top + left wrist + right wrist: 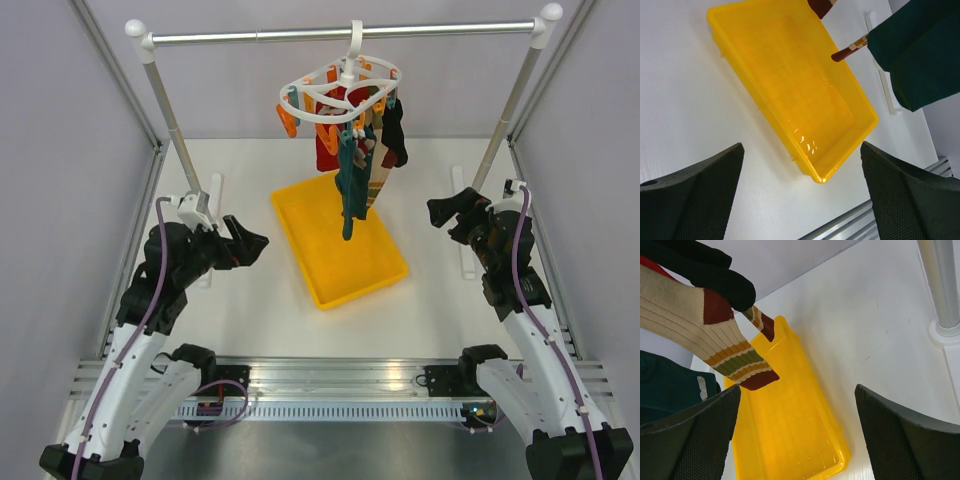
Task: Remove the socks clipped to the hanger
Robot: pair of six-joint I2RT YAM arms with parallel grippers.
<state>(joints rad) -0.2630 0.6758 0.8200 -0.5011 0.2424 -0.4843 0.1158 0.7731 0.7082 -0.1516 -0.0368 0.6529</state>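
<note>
The white oval hanger (340, 92) hangs by its hook from the metal rail (340, 34), with orange and teal clips. Several socks hang clipped to it: a red one (328, 148), a dark teal one (350, 195), a black one (397, 140) and a tan striped one (375, 175). The teal sock (920, 55) shows at the top right of the left wrist view. The tan striped sock (705, 335) and black sock (715, 277) show in the right wrist view. My left gripper (250, 243) and right gripper (447, 208) are both open, empty, and apart from the socks.
A yellow tray (345, 275) lies on the white table under the hanger; it also shows in the left wrist view (745, 75) and the right wrist view (835, 440). Two slanted rail posts (175, 135) stand at back left and back right on white feet.
</note>
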